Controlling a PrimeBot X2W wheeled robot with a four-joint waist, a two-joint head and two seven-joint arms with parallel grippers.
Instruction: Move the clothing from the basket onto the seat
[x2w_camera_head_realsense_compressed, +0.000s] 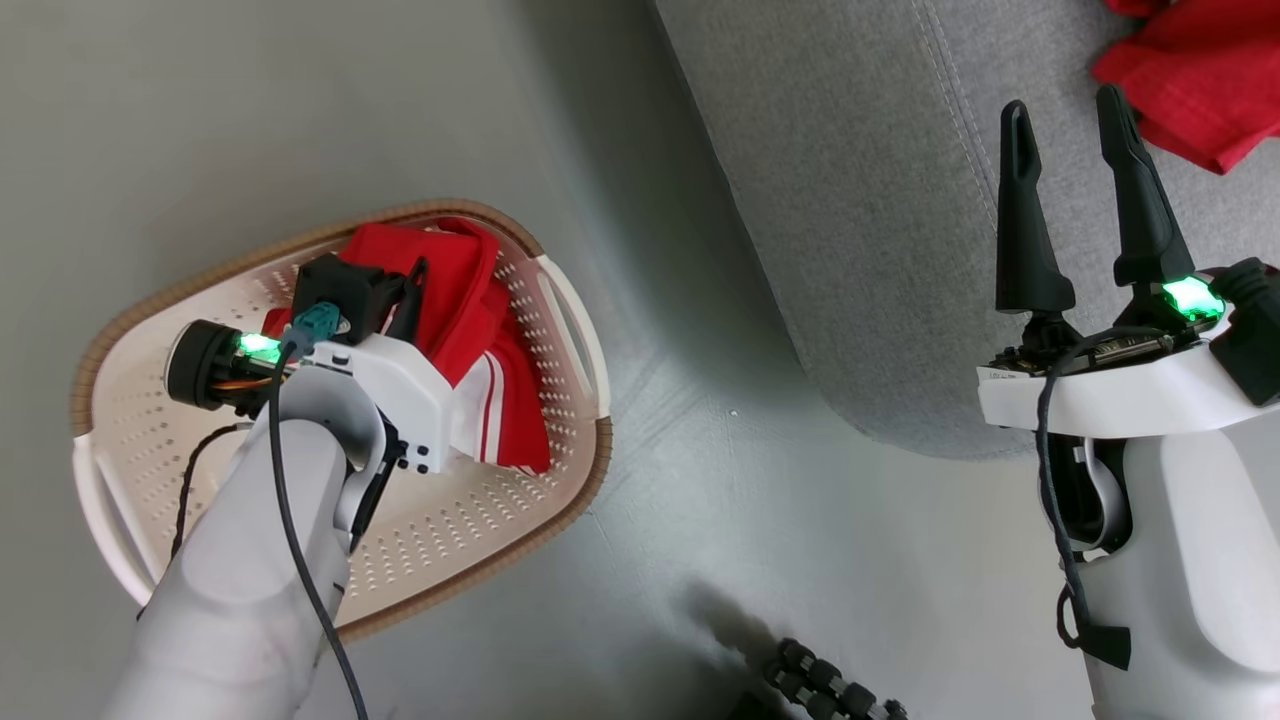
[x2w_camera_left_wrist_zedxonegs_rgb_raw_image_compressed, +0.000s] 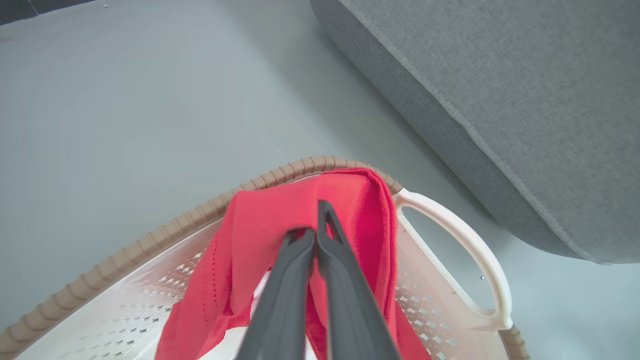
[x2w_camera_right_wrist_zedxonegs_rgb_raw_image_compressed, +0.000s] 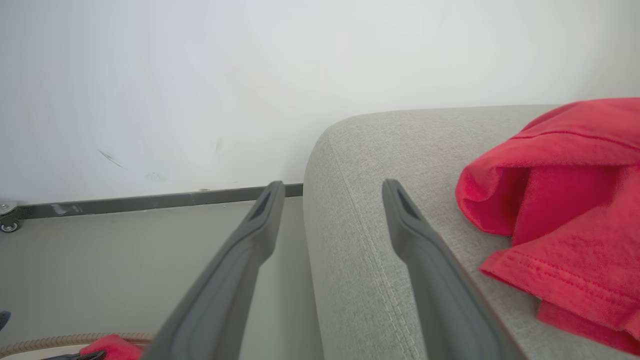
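The clothing (x2w_camera_left_wrist_zedxonegs_rgb_raw_image_compressed: 260, 235) is soft cloth, the basket (x2w_camera_head_realsense_compressed: 480, 520) perforated matt plastic, the seat (x2w_camera_head_realsense_compressed: 850, 200) woven fabric.

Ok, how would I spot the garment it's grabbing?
Find the big grey sofa; a cream basket sits on the floor beside it. The red garment inside is pinched by the left gripper. The other red clothing lies on the sofa, untouched.

No legible text or numbers; small white label (x2w_camera_head_realsense_compressed: 1003, 373), print too small to read

The grey floor (x2w_camera_head_realsense_compressed: 300, 120) was smooth. The white wall (x2w_camera_right_wrist_zedxonegs_rgb_raw_image_compressed: 200, 75) bore faint scuff marks above a dark baseboard (x2w_camera_right_wrist_zedxonegs_rgb_raw_image_compressed: 150, 202). A small caster (x2w_camera_right_wrist_zedxonegs_rgb_raw_image_compressed: 7, 220) stood at its foot. A black segmented item (x2w_camera_head_realsense_compressed: 830, 685) lay on the floor.
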